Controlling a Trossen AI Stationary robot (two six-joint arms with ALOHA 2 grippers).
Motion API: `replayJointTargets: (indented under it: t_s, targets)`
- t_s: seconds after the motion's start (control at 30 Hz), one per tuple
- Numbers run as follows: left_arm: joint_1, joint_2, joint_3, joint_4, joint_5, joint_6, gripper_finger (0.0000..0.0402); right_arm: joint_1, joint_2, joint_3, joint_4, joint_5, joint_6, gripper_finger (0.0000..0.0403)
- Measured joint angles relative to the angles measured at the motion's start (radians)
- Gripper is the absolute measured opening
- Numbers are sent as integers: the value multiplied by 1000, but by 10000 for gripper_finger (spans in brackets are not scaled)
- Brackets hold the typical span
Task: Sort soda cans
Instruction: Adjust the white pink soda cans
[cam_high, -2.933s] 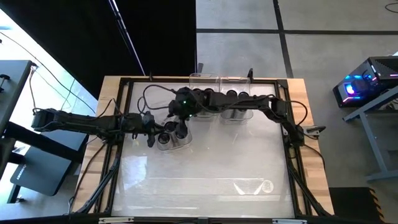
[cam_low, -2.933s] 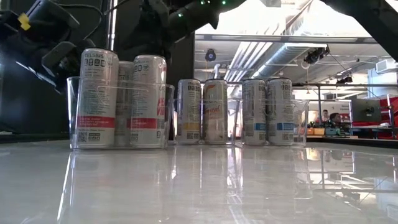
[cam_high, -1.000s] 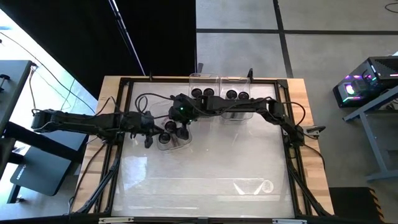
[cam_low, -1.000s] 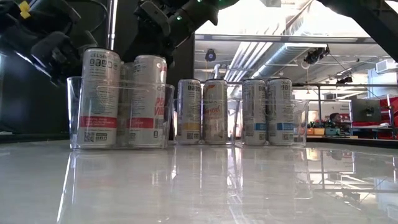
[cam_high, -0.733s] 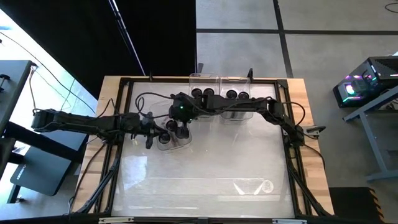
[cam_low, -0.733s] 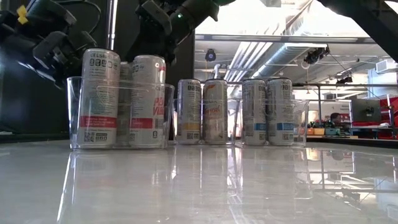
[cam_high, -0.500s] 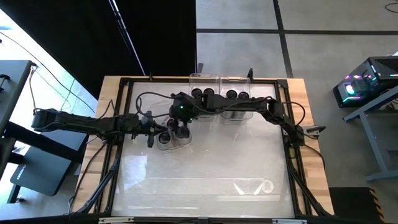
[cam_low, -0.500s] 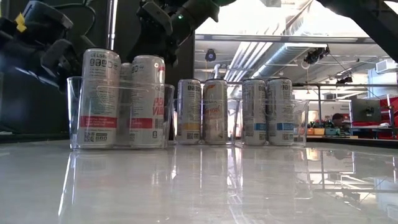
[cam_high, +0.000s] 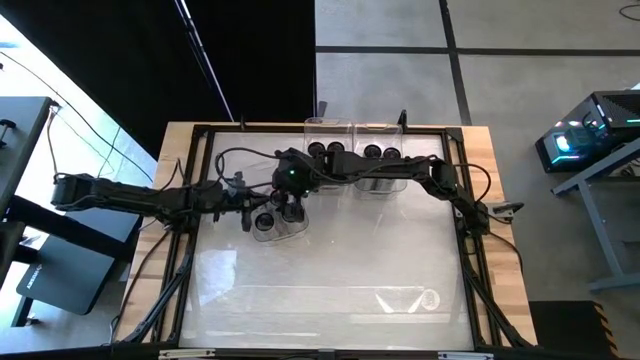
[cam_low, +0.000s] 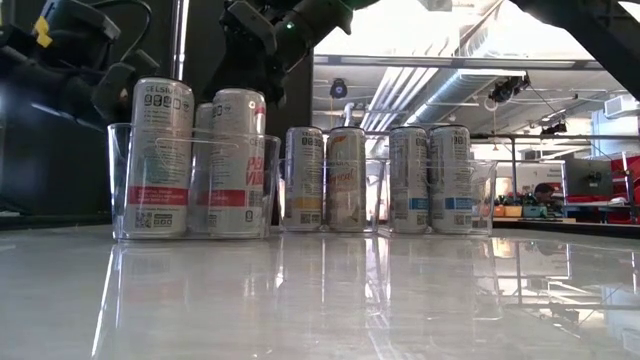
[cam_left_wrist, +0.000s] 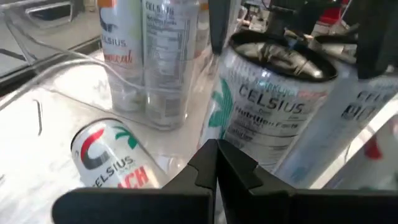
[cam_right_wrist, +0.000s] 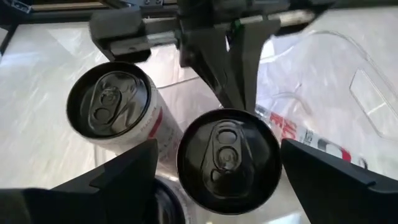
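1. Risk: right tool (cam_right_wrist: 217, 165), fingers spread wide round a soda can (cam_right_wrist: 227, 157) in the near-left bin (cam_low: 118, 180), may knock the neighbour can (cam_right_wrist: 112, 106) if it tilts.
2. Left tool (cam_high: 246, 210) shut, empty, beside that bin; probably just waiting.
3. Other cans (cam_low: 430, 180) stand in the back bins on the desk (cam_low: 350, 300).

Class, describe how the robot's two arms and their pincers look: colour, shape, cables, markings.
Both arms are dark, slim and jointed. Black cables loop along the left arm. The right arm carries a green light near its wrist. The right pincer has two broad, flat dark fingers.
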Motion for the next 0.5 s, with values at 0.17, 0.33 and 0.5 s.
replayJointTargets:
  t_s: [0.17, 0.33, 0.5]
  targets:
    - [-4, -25, 53, -118, 2, -3, 0, -19, -30, 0, -38, -3, 35, 334]
    - [-4, -28, 62, -257, 104, -36, 0, -31, -51, 0, -58, -11, 57, 334]
    - [-4, 4, 33, -171, 141, -58, 0, -37, -40, -8, -43, -114, 53, 334]
